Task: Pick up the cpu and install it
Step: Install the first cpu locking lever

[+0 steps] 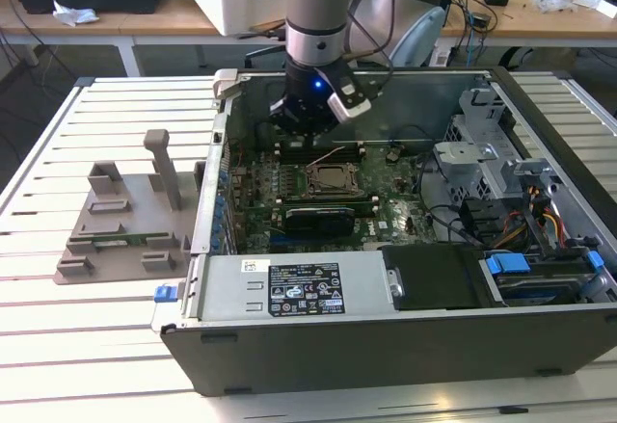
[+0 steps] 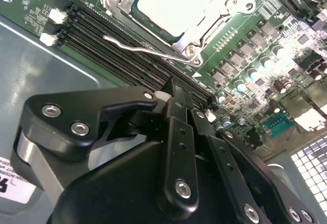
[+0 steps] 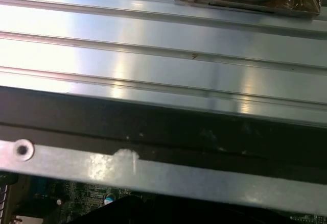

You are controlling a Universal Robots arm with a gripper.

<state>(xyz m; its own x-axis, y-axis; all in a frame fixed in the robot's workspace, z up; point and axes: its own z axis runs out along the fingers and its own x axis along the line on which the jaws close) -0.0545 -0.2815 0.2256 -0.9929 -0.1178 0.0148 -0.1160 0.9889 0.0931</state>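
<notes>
My end effector (image 1: 310,119) hangs inside the open computer case (image 1: 386,331), fingers closed and empty. The cpu (image 2: 171,2) sits in the motherboard socket, at 6 o'clock from me in the exterior view.

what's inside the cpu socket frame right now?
A pale square chip top, apparently the cpu, sits inside the socket frame, lever wire beside it. Its underside and the contacts are covered. The gripper hangs above the memory slots.

Open computer case (image 1: 405,346) on slatted table (image 1: 58,346) — grey fixture (image 1: 125,221) beside it.
</notes>
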